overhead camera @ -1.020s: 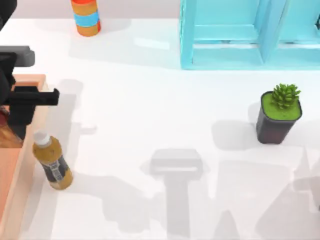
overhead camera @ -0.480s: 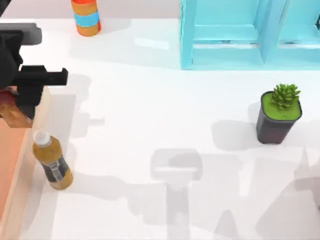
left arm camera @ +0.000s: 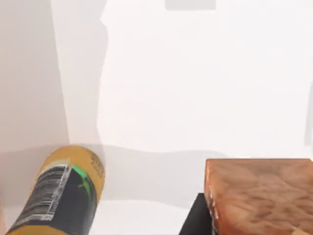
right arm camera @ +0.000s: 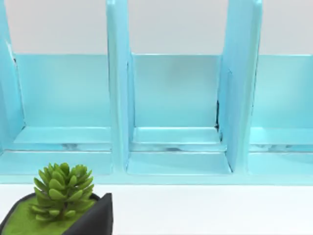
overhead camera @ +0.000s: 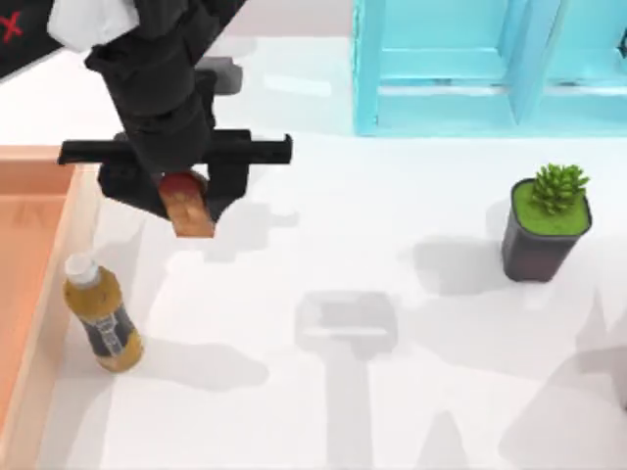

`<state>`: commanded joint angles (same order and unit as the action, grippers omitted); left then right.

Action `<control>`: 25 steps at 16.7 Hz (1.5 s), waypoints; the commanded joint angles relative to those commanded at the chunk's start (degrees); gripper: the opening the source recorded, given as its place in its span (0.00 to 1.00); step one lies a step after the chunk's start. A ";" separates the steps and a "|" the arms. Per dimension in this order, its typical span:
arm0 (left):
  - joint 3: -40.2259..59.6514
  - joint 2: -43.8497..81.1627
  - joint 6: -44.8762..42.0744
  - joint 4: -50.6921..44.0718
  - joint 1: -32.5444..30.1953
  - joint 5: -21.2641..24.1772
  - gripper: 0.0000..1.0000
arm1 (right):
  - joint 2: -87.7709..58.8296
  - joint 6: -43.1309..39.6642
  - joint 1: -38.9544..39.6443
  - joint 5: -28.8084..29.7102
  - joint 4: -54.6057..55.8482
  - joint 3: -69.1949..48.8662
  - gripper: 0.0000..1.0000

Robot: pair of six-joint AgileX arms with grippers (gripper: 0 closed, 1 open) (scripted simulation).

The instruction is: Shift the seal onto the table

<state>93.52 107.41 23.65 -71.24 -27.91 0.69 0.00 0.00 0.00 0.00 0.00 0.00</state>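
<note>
The left gripper (overhead camera: 186, 201), clamped on the seal (overhead camera: 186, 206), has swung from the tray (overhead camera: 49, 294) at the frame's left edge to above the white worktop (overhead camera: 323, 255), upper left

Top view overhead; left wrist close over bottle (left arm camera: 58, 196); right wrist faces shelf (right arm camera: 171, 112).

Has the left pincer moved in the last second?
Yes. The left pincer, shut on the seal, went from over the wooden tray rightward, toward the turquoise shelf, above the table.
</note>
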 joint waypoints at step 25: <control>-8.59 14.31 8.42 18.20 -5.85 -0.56 0.15 | 0.00 0.00 0.00 0.00 0.00 0.00 1.00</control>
<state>84.93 121.73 32.08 -53.05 -33.75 0.13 0.00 0.00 0.00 0.00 0.00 0.00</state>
